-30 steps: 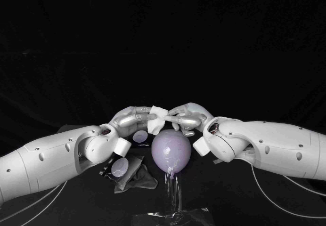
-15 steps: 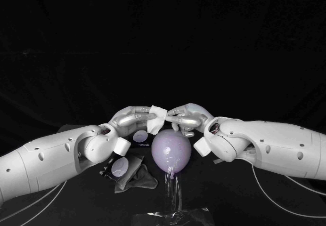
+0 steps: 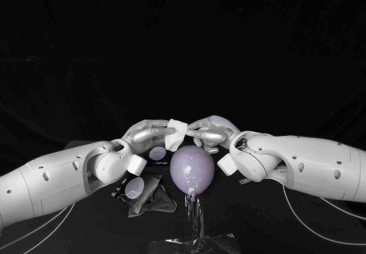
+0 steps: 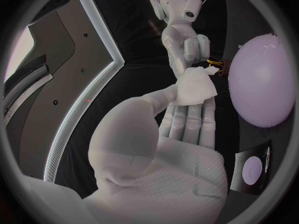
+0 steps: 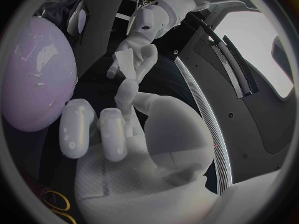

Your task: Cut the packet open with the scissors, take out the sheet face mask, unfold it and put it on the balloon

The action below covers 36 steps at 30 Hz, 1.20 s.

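A small folded white sheet mask [image 3: 176, 132] hangs above the table between my two hands. My left hand [image 3: 146, 135] pinches it between thumb and fingers, as the left wrist view shows with the mask [image 4: 196, 87] at its fingertips. My right hand [image 3: 212, 129] meets the mask's other edge with its fingertips and appears to pinch it; in the right wrist view the mask [image 5: 126, 63] lies just past that hand [image 5: 118, 129]. The pale purple balloon [image 3: 191, 168] stands directly below the mask. Yellow scissor handles [image 5: 56, 200] show by the right wrist.
A black packet piece with a purple oval [image 3: 157, 154] lies left of the balloon, another [image 3: 135, 188] nearer me beside a dark grey cloth [image 3: 156, 200]. A clear stand [image 3: 194, 241] holds the balloon at the front edge. Both forearms flank the balloon closely.
The mask's lower part has drawn in slightly between the fingertips. Both hands and the balloon stay where they were.
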Motion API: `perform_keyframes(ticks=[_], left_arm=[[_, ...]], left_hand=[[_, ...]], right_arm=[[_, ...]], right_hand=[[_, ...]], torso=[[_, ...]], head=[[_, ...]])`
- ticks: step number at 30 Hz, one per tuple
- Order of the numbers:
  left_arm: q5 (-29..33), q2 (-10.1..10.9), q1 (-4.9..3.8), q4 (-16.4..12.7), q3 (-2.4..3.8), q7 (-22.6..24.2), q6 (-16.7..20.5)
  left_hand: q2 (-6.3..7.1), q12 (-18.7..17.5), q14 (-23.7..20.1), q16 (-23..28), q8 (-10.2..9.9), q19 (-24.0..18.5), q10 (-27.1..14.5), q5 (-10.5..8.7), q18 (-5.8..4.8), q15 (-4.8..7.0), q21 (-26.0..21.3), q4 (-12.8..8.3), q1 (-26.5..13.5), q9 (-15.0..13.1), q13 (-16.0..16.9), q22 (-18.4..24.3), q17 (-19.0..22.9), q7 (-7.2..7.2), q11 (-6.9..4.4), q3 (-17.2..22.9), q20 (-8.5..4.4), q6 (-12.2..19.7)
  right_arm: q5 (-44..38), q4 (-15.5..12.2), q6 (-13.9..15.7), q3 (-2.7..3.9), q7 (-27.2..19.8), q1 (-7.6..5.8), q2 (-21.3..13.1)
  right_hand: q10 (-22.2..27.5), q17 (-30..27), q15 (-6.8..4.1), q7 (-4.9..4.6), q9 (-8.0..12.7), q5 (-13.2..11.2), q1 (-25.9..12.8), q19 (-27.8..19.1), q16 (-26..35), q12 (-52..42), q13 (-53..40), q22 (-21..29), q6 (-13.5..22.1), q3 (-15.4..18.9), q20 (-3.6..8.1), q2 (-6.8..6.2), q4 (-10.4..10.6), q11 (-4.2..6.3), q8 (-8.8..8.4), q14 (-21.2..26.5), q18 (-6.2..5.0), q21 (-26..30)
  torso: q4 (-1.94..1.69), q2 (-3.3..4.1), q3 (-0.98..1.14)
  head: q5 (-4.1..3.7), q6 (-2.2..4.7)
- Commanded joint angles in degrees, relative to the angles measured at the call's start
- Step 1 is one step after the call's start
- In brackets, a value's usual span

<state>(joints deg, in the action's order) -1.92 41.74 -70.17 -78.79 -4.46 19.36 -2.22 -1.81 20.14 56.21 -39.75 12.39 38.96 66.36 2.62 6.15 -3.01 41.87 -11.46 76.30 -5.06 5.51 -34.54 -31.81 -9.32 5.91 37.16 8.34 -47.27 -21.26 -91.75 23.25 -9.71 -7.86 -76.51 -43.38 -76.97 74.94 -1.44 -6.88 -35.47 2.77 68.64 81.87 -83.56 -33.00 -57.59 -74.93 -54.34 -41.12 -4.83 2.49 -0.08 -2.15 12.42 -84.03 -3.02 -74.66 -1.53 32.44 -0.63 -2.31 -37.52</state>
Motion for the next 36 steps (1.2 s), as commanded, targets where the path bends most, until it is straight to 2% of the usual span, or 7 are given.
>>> perform_keyframes(ticks=[1,9,23,25,26,29,36], left_arm=[[0.07,0.02,-0.09,0.01,0.08,0.42,-0.18],[-0.07,0.03,-0.09,0.14,0.08,0.29,0.23],[-4.34,-0.27,-0.10,-0.14,0.07,-1.19,2.97],[-4.47,-0.29,-0.10,-0.14,0.07,-1.21,3.03],[-4.54,-0.29,-0.10,-0.15,0.07,-1.22,3.03],[-4.66,-0.30,-0.10,-0.17,0.07,-1.17,3.04],[-4.74,-0.27,-0.10,-0.19,0.07,-1.04,3.16]], left_hand=[[-0.61,0.25,0.09,-0.30,-0.23,-0.51,-0.07,0.18,0.70,0.36,0.29,-3.66,-0.02,0.05,0.03,-0.09,0.04,-0.21,-0.45,4.12,-0.08,0.05],[-0.56,0.41,0.07,-0.38,-0.29,-0.71,-0.16,0.19,0.68,0.34,0.34,-3.72,-0.03,0.06,0.00,-0.18,0.17,-0.34,-0.40,4.20,-0.03,0.05],[0.18,0.92,-0.49,-0.90,-0.24,-1.76,-2.25,0.18,1.28,-0.40,1.91,-4.76,0.60,-0.06,-0.61,-1.69,1.48,-1.59,0.67,6.34,-0.34,-1.17],[0.25,1.08,-0.36,-1.05,-0.25,-1.83,-2.16,0.17,1.32,-0.35,2.05,-4.78,0.63,-0.06,-0.62,-1.82,1.55,-1.56,0.63,6.39,-0.34,-1.24],[0.29,1.18,-0.27,-1.14,-0.26,-1.88,-2.11,0.17,1.34,-0.32,2.15,-4.77,0.62,-0.06,-0.64,-1.91,1.61,-1.55,0.60,6.43,-0.34,-1.28],[0.35,1.32,-0.13,-1.26,-0.27,-1.97,-2.04,0.16,1.36,-0.27,2.29,-4.74,0.62,-0.07,-0.67,-2.04,1.72,-1.51,0.55,6.49,-0.32,-1.36],[0.40,1.45,-0.01,-1.36,-0.28,-2.02,-1.95,0.16,1.40,-0.22,2.44,-4.72,0.62,-0.08,-0.71,-2.18,1.84,-1.49,0.51,6.53,-0.31,-1.45]], right_arm=[[0.13,0.00,-1.02,0.03,-1.39,-0.01,-0.17],[0.46,-0.11,-1.16,0.03,-2.53,0.00,-0.31],[1.79,-0.50,-2.79,0.03,-3.81,0.00,-0.26],[1.84,-0.47,-2.99,0.03,-3.58,0.00,-0.25],[1.85,-0.42,-3.12,0.03,-3.30,0.01,-0.25],[1.77,-0.30,-3.39,0.03,-2.63,0.01,-0.20],[1.44,0.04,-3.78,0.03,-1.28,0.01,-0.17]], right_hand=[[-0.41,7.29,-0.23,0.00,0.03,0.02,0.03,0.18,-0.26,-0.32,-0.10,-10.60,-0.62,-0.46,0.24,0.70,0.05,0.13,0.02,-3.01,-0.36,-0.23],[-0.50,7.53,-0.25,0.06,0.11,0.01,-0.23,0.36,-0.45,-1.11,-0.58,-10.71,-0.92,-0.85,0.27,0.84,0.08,0.16,0.03,-3.08,-0.28,-0.60],[-0.24,7.47,-0.25,-0.03,0.35,0.01,-0.83,0.27,-0.43,-1.14,-0.67,-10.69,-0.69,-1.29,0.31,0.57,-0.07,0.12,-0.28,-3.01,-0.29,-0.53],[-0.06,7.44,-0.18,-0.20,0.49,0.00,-0.87,0.27,-0.41,-0.86,-0.53,-10.70,-0.13,-1.36,0.29,0.00,-0.58,0.02,-0.63,-2.98,-0.28,-0.58],[0.29,7.06,0.01,-0.66,0.64,-0.02,-1.41,0.06,-0.10,-0.17,-0.18,-10.59,1.06,-0.31,0.21,-2.02,-1.31,-0.28,-1.22,-2.80,-0.34,-0.22],[0.62,6.73,0.39,-1.15,0.79,-0.15,-3.08,-0.18,0.16,0.37,0.12,-10.45,2.12,1.98,-0.03,-4.10,-0.91,-0.74,-1.79,-2.63,-0.39,0.19],[1.08,6.48,0.62,-1.26,1.11,0.04,-5.11,-0.47,0.35,0.44,0.14,-10.28,2.37,5.76,-0.39,-6.40,-0.05,-0.85,-2.27,-2.47,-0.52,0.69]], torso=[[0.01,0.01,0.00],[-0.02,-0.02,0.00],[0.02,0.01,0.00],[0.03,0.00,-0.01],[0.02,-0.01,0.00],[0.01,0.00,0.01],[0.00,0.01,0.00]], head=[[0.02,-0.03],[-0.04,0.03],[0.10,0.03],[0.08,0.03],[0.11,0.01],[0.09,-0.01],[0.03,-0.08]])
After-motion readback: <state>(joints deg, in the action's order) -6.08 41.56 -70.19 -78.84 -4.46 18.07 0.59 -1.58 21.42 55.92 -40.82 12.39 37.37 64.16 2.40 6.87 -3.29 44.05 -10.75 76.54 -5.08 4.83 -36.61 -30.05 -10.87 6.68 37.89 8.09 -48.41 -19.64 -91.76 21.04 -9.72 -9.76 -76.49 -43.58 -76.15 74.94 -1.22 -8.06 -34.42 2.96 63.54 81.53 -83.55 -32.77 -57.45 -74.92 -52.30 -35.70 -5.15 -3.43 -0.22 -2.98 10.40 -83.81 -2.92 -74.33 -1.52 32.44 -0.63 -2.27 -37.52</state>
